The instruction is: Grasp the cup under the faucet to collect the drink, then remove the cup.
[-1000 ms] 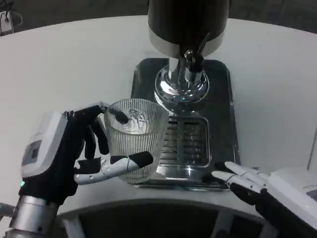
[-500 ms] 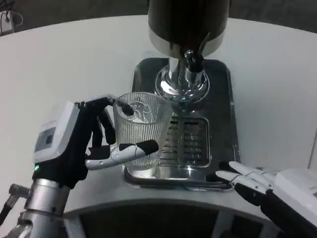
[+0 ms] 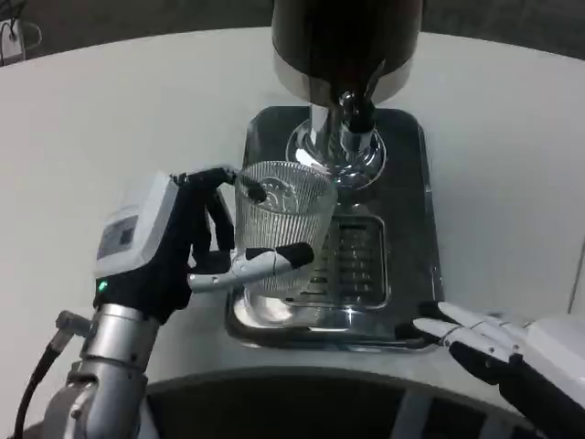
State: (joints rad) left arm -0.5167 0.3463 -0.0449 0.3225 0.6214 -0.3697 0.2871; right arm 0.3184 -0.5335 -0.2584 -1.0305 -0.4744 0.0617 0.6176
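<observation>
Plainly, I counted one of each thing: one white table (image 3: 110,119), one dark dispenser (image 3: 347,41) beyond my left hand (image 3: 183,251), one steel drip tray (image 3: 416,210) under it, one faucet (image 3: 355,114), one cup (image 3: 279,224). I took the cup for ribbed clear glass, rigid and breakable, and I saw no drink in it, so I judged it light. Its ridges would give my fingers (image 3: 274,261) purchase, though glass is smooth and a squeeze too hard might crack it. Mid-wall, where I had it, seemed the right place to hold. My left hand was wrapped around the cup, which stood upright above the tray's near left part, short of the faucet. My right hand (image 3: 498,352) lay unclenched and holding nothing, beside the tray's near right corner.
</observation>
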